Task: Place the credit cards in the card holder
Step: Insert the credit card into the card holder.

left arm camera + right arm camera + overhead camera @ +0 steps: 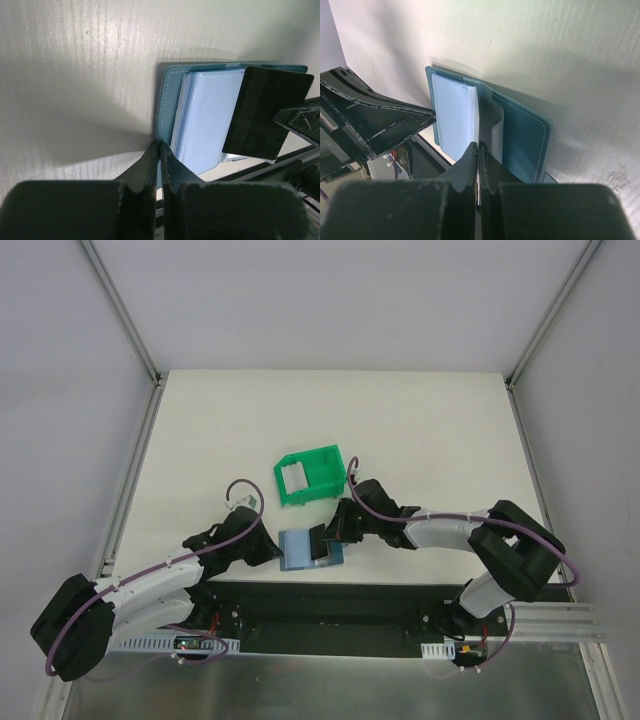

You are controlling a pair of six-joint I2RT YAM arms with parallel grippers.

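Firstly, at the lower left of the top view, the left gripper (272, 548) lies low on the white table (420, 430). Its jaws are pressed together and the tips meet the left edge of the teal-blue folding card holder (298, 552); if they really pinch the cover, I cannot tell. The card holder lies open near the middle bottom – pale blue pockets upward. Above it in the frame stands the green plastic bin (322, 468), apart from it. Over the holder's right half a dark, thin rectangular credit card (265, 112) is tilted – the right gripper (478, 150) is clamped on its edge.
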